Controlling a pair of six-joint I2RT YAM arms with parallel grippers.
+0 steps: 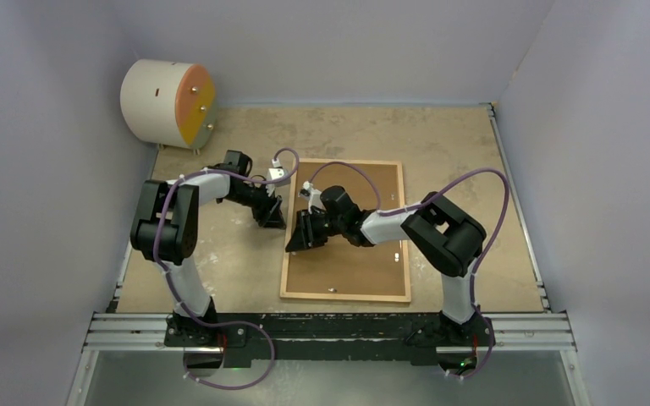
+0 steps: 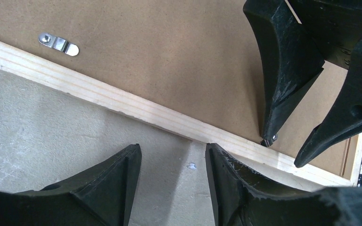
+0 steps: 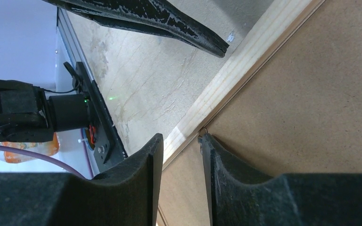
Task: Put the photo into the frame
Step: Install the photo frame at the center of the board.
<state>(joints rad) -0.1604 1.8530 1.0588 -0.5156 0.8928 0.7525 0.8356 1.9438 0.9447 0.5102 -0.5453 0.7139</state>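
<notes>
Both jaw pairs gape empty: left gripper point(image 2: 173, 149) outside the nine-o'clock rail of the thin light-wood frame point(image 2: 122, 103), right gripper point(image 3: 181, 137) astride its inner lip. Best pinch the brown fibreboard backing point(image 3: 311, 94), not the rail.

Frame point(image 1: 345, 297) rail partly behind right end effector point(image 1: 299, 245)

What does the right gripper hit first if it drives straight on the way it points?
Most likely the frame, on its left wooden rail, right at the seam with the brown backing board. The jaws of the right gripper straddle that seam, tips apparently very close to it; exact depth is unclear.
</notes>
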